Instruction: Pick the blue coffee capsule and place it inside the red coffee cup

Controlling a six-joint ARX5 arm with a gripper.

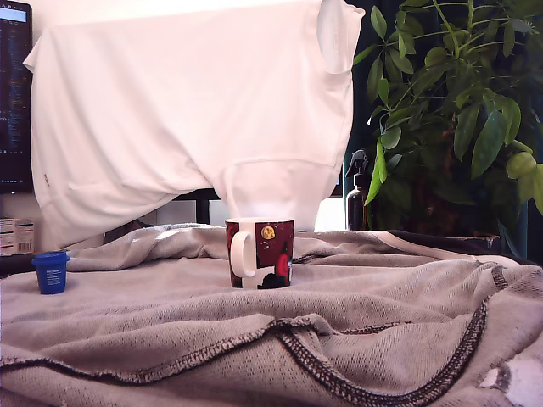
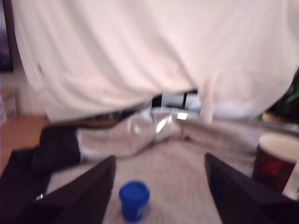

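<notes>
- On my wrist feed the gripper shows as two dark fingers spread wide apart, with nothing held between them.
- The small bright-blue plastic coffee capsule stands upright on the grey knitted cloth, wider rim up, ahead of the open fingers and touching neither.
- In the exterior view I see the same capsule far over at that view's left, resting on the cloth, its pale label facing the camera.
- The dark red ceramic mug with a white handle stands upright near the middle of the exterior view, well apart from the capsule, with the yellow moon and a red figure visible on its side.
- On the wrist feed the mug sits beyond one finger, showing a pale inside; the picture is blurred, so I cannot make out its pattern.
- A white sheet hangs behind the scene, and a leafy green plant fills the exterior view's right.
- I cannot see the arm itself in the exterior view.
</notes>
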